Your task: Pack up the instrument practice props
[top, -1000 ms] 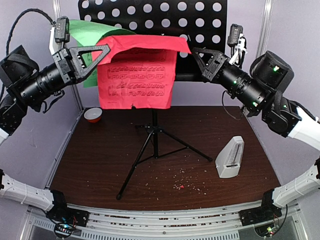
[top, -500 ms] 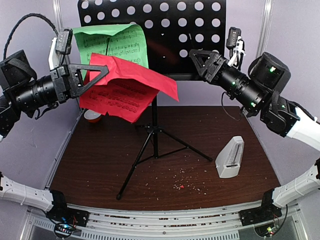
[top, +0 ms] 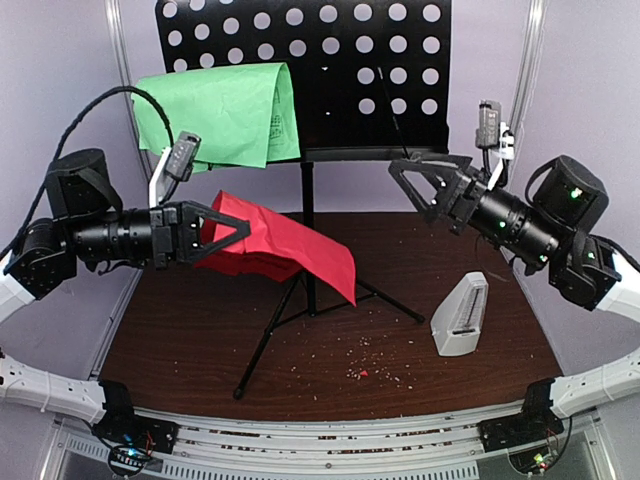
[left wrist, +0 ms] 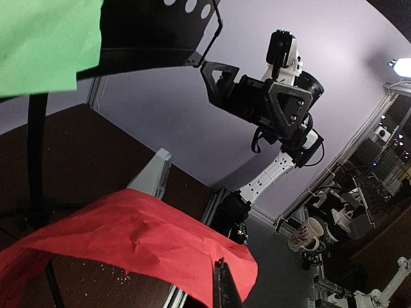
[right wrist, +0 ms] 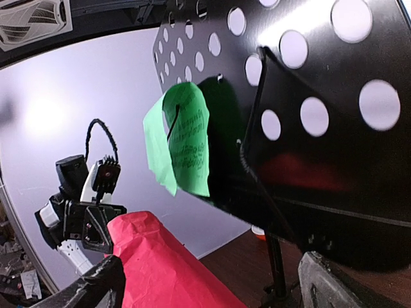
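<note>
The red sheet-music page (top: 300, 250) hangs crumpled at centre-left of the top view, across the stand's pole. One edge is pinched in the left gripper (top: 232, 232), whose jaws are closed tight on it. The green page (top: 215, 115) droops over the left side of the black music stand (top: 350, 70) desk, upper left. The white metronome (top: 462, 317) stands on the brown table (top: 180, 330) at lower right. The right gripper (top: 425, 185), right of centre just under the desk's lip, has its jaws spread wide and holds nothing.
</note>
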